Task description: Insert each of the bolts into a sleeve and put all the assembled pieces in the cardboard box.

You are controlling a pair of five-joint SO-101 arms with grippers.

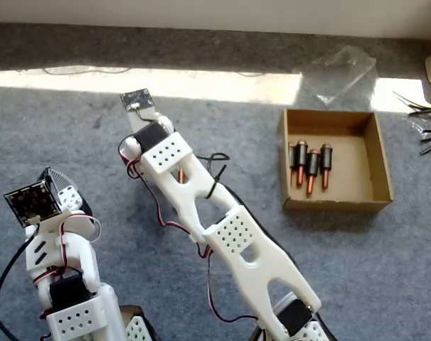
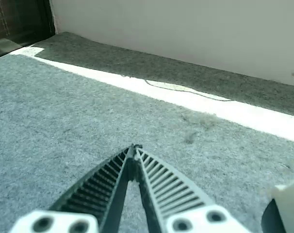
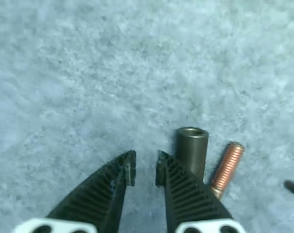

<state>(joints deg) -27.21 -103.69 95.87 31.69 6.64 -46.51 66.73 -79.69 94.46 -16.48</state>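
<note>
A dark sleeve (image 3: 191,149) lies on the grey carpet, and a copper bolt (image 3: 227,167) lies beside it, close to but apart from one fingertip. My right gripper (image 3: 145,167) hovers by them, slightly open with nothing between its fingers. In the high view a copper bolt (image 1: 180,175) shows through a gap in the right arm, which is stretched toward the table's middle. The cardboard box (image 1: 329,114) at the right holds several assembled pieces (image 1: 311,163). My left gripper (image 2: 134,151) is shut and empty above bare carpet at the near left.
A clear plastic bag (image 1: 340,71) lies behind the box. Black cable ties (image 1: 425,131) sit at the right edge. A sunlit strip (image 1: 201,84) runs along the back, with a thin cable (image 2: 186,90) on it.
</note>
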